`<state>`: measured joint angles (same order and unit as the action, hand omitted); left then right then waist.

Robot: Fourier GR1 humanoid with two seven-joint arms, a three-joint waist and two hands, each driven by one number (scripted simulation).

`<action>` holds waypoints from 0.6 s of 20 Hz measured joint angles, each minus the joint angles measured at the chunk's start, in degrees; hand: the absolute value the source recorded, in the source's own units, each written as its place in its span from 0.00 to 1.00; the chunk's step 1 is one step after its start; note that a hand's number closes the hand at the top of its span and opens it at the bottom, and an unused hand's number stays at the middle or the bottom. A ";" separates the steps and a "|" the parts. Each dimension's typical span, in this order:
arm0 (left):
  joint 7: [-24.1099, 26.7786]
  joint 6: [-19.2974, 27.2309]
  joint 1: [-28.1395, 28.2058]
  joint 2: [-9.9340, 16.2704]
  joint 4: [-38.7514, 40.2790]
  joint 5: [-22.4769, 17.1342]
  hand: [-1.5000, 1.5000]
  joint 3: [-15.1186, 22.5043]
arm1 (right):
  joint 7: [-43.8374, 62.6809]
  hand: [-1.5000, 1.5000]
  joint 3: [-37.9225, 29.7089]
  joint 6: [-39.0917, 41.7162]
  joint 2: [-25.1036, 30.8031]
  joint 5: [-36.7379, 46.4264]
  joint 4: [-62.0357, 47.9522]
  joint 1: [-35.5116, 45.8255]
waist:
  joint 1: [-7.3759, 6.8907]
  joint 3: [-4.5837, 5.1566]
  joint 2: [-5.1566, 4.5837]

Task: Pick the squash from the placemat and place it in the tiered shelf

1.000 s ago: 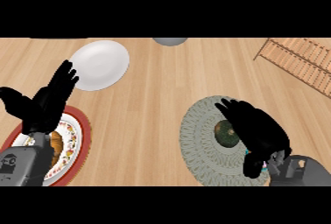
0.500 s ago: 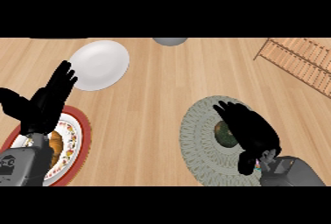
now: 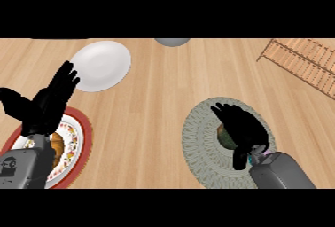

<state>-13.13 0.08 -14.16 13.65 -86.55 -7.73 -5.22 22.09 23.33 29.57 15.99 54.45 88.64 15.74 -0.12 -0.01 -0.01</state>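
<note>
A dark green and brown squash [image 3: 226, 136] lies on the round grey-green placemat [image 3: 200, 146] at the lower right. My right hand [image 3: 243, 128] covers most of the squash, its fingers bent down over the top, and only the squash's left side shows. I cannot tell whether the fingers close round it. The wooden tiered shelf [image 3: 306, 63] stands at the upper right corner, well apart from the placemat. My left hand [image 3: 46, 104] rests open at the left edge, fingers up.
A white plate [image 3: 100, 65] lies at the upper left. A red-rimmed patterned plate [image 3: 73, 146] with some food on it sits under my left forearm. A grey round object [image 3: 172, 41] shows at the top edge. Bare wooden counter lies between placemat and shelf.
My right hand has slid a little to the left and its fingers have drawn in over the squash. The left hand has not moved.
</note>
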 measured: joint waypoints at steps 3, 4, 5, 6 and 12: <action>0.23 -0.08 0.01 -0.48 0.02 0.40 0.50 -0.35 | -1.85 1.00 -0.41 -0.46 -1.01 1.51 -2.75 0.06 | 0.00 0.01 0.00; 0.20 0.02 -0.46 -0.68 0.47 0.58 0.50 -0.42 | -2.21 1.00 -0.25 -0.83 -1.56 2.13 -3.52 -0.26 | 0.03 0.03 0.02; 0.05 0.35 -0.65 -1.06 0.51 1.09 0.50 -0.18 | -2.67 1.00 -0.54 -0.27 -1.55 2.38 -3.23 -0.53 | 0.06 0.03 0.04; -0.11 0.12 -0.80 -0.97 0.75 1.18 0.50 -0.31 | -3.27 1.00 -0.43 -0.58 -1.97 3.07 -4.04 -0.19 | 0.07 0.08 0.09; -0.70 -0.19 -0.02 -1.31 -0.86 1.51 0.50 -0.21 | -11.64 1.00 0.37 -7.60 -0.54 6.91 -7.51 0.73 | -0.06 0.46 0.53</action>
<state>-13.82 -0.11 -14.18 12.35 -87.42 -6.22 -5.42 10.45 23.70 21.97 15.45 61.36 81.13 16.47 -0.18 0.45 0.52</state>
